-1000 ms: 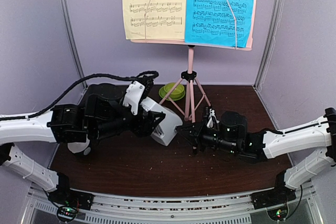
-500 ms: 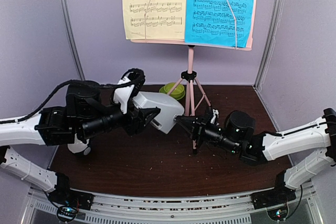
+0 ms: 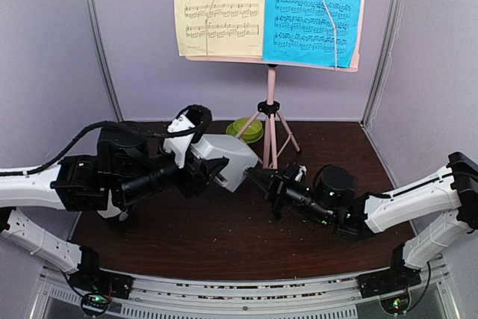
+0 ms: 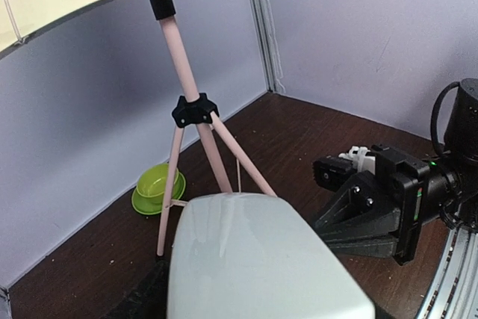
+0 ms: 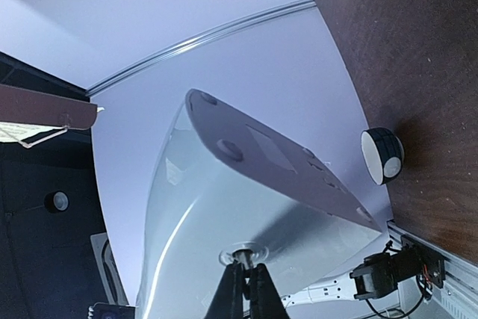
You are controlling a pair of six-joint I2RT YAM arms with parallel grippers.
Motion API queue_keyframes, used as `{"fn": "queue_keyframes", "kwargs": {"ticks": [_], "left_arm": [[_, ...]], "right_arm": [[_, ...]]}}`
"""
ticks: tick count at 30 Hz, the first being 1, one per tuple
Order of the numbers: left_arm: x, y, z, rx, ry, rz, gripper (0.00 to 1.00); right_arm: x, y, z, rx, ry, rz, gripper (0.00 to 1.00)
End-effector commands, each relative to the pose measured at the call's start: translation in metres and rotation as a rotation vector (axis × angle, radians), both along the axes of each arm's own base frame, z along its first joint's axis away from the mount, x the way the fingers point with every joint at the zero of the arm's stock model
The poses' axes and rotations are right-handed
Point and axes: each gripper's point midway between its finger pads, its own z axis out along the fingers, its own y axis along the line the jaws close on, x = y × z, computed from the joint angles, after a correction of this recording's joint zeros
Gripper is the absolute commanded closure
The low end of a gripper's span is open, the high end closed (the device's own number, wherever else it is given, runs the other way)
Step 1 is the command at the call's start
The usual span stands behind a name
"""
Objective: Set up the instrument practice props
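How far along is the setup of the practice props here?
Done: the pink music stand stands upright, with yellow page and blue page on it. In hand: the left tool holds the metronome tilted above the table, and the right tool pinches a small knob on it. Left: setting the metronome down upright.

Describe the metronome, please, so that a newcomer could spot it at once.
Find the pink music stand at the back of the table. Just before its tripod legs, the left end effector holds the metronome aloft: the only pale grey, pyramid-like block.
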Motion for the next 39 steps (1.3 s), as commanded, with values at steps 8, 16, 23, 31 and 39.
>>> {"fn": "queue_keyframes", "kwargs": {"ticks": [8, 16, 23, 31, 39], "left_arm": [[0.016, -0.031, -0.023, -0.107, 0.261, 0.035, 0.96], [0.023, -0.049, -0.065, -0.028, 0.352, -0.023, 0.96], [0.02, -0.072, -0.101, 0.082, 0.392, -0.104, 0.93], [0.028, -0.084, -0.121, 0.123, 0.398, -0.11, 0.89], [0.025, -0.087, -0.135, 0.147, 0.42, -0.132, 0.42]], "right_arm": [[-0.011, -0.022, -0.049, -0.402, -0.115, 0.121, 0.37], [-0.021, -0.065, -0.066, -0.678, -0.212, 0.116, 0.2], [-0.021, -0.089, -0.046, -0.853, -0.414, 0.098, 0.15], [-0.021, -0.095, -0.024, -0.899, -0.506, 0.082, 0.13], [-0.017, -0.092, -0.012, -0.901, -0.537, 0.068, 0.08]]}}
